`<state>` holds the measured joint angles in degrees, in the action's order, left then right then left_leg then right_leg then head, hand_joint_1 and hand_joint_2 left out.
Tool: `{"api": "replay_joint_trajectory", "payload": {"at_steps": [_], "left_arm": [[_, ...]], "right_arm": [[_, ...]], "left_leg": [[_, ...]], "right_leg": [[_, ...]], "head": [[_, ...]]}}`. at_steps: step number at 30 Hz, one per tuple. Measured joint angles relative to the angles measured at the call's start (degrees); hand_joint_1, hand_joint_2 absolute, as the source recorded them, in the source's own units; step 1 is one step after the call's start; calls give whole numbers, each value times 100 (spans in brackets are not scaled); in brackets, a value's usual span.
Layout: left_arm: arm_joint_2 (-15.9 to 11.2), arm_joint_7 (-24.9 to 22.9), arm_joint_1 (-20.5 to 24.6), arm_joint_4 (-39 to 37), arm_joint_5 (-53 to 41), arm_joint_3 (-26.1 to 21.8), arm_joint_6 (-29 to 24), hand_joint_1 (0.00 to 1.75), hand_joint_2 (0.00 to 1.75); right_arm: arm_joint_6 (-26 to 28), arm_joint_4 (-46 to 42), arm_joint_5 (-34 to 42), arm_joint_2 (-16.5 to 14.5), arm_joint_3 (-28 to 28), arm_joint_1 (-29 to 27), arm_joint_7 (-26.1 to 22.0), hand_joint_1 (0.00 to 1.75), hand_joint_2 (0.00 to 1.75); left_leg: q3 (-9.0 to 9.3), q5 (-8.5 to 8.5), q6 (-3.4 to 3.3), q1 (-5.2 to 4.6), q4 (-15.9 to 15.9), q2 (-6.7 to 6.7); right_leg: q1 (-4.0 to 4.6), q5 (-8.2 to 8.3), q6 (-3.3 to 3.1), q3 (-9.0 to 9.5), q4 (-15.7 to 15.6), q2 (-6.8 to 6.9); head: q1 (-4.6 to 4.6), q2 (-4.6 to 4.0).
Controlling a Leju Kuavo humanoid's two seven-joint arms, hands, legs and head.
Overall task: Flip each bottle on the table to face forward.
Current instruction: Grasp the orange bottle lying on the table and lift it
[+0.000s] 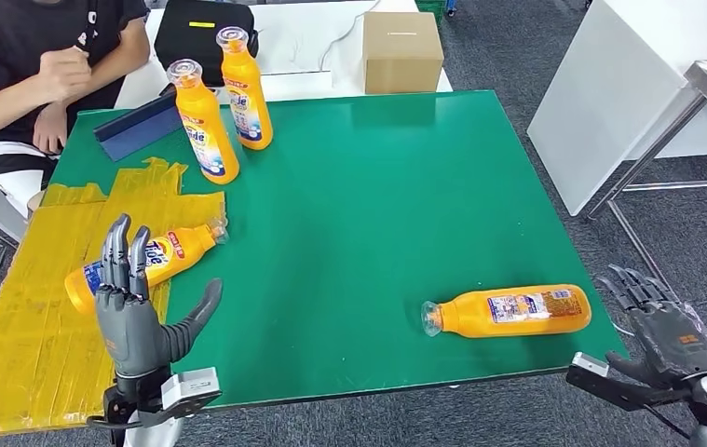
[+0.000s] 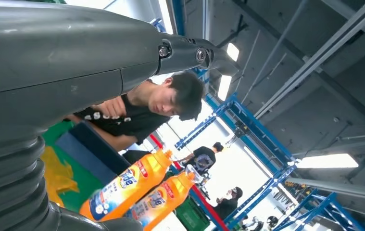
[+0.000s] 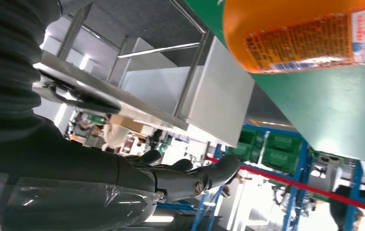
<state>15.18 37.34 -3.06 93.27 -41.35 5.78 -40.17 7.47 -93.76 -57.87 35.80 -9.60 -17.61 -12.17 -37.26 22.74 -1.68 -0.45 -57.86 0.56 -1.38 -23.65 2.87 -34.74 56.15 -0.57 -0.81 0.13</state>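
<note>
Four orange bottles are on the green worktop (image 1: 377,205). Two stand upright at the far left – one (image 1: 203,123) nearer, one (image 1: 244,89) just behind it – with their front labels showing. The other two lie on their sides: the left lying bottle (image 1: 149,264) rests partly on the yellow taped patch (image 1: 23,317), cap toward the middle of the worktop, and the right lying bottle (image 1: 508,311) sits near the front edge, cap pointing left, its fine-print back label up.

The left hand (image 1: 140,312) is raised just in front of the left lying bottle, fingers apart and upright, thumb out to the side, holding nothing. The right hand (image 1: 661,326) is just off the front right corner, above the worktop's height, fingers spread and likewise empty; its wrist camera looks at the back label of the right lying bottle.

My guess is the right lying bottle is next. To do it well, the hand should come down over the body rather than the slim neck, with thumb on one side and fingers on the other – a round, smooth bottle will roll away from a one-sided push. The bottle lies near the front edge, so lifting clear before turning seems wiser than dragging. It should be set down apart from the two upright bottles, label toward the robot.

A seated person (image 1: 37,65) is at the far left corner, beside a blue wedge (image 1: 135,126); a cardboard box (image 1: 401,51) stands beyond the worktop.
</note>
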Motion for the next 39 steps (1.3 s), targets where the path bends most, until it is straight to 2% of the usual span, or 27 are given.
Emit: {"api": "replay_joint_trajectory", "payload": {"at_steps": [4, 8, 20, 22, 24, 28, 30, 33, 39], "left_arm": [[-156, -94, 29, -48, 680, 236, 18, 0, 175], [-374, -227, 125, -120, 1315, 539, 107, 0, 175], [-632, -284, 185, -195, 1494, 816, 217, 0, 175], [-668, -471, 214, -210, 1899, 833, 612, 0, 175], [-728, -855, 276, -261, 2505, 828, 1269, 0, 175], [-1054, -1888, 544, -671, 3846, 685, 3281, 0, 175], [-1253, -2047, 651, -969, 4322, 529, 4055, 0, 175], [-1458, -2069, 775, -1330, 4584, 249, 4482, 0, 175], [-1557, -2114, 842, -1619, 4578, -50, 4577, 0, 175]], "right_arm": [[-226, 123, -185, -160, -40, -27, 56, 0, 175], [-216, 527, -413, -295, 124, 125, 115, 0, 175], [-190, 972, -454, -428, 394, 352, 138, 0, 175], [-165, 1019, -493, -451, 427, 391, 162, 0, 175], [-80, 1108, -562, -490, 493, 463, 199, 0, 175], [234, 1545, -617, -593, 762, 826, 171, 0, 175], [348, 1835, -604, -626, 936, 1094, 100, 0, 175], [509, 2230, -588, -673, 1189, 1455, 42, 0, 175], [1187, 2555, -894, -841, 1529, 1876, 101, 0, 175]], "left_leg": [[3, 0, 1, 4, 1, -6], [3, -2, 0, 4, 1, -7], [3, -1, 0, 1, 1, -6], [4, -1, 0, 2, 1, -6], [6, -1, 1, 3, 2, -8], [18, -4, 4, 5, 3, -26], [28, -3, 8, 7, 4, -49], [38, -2, 10, 10, 4, -70], [37, -6, 11, 11, 4, -62]], "right_leg": [[3, 0, -1, 1, 1, -3], [2, 0, -1, 3, 2, -4], [1, 0, -1, 4, 1, -5], [2, 0, -1, 4, 1, -5], [2, 0, -1, 5, 1, -6], [5, 5, -5, 12, 3, -22], [7, 12, -13, 14, 4, -48], [10, 18, -22, 13, 4, -72], [10, 16, -22, 22, 5, -67]], "head": [[0, 0], [1, 0], [0, 0], [1, 0], [1, 0], [2, 0], [3, 0], [2, 0], [3, 0]]}}
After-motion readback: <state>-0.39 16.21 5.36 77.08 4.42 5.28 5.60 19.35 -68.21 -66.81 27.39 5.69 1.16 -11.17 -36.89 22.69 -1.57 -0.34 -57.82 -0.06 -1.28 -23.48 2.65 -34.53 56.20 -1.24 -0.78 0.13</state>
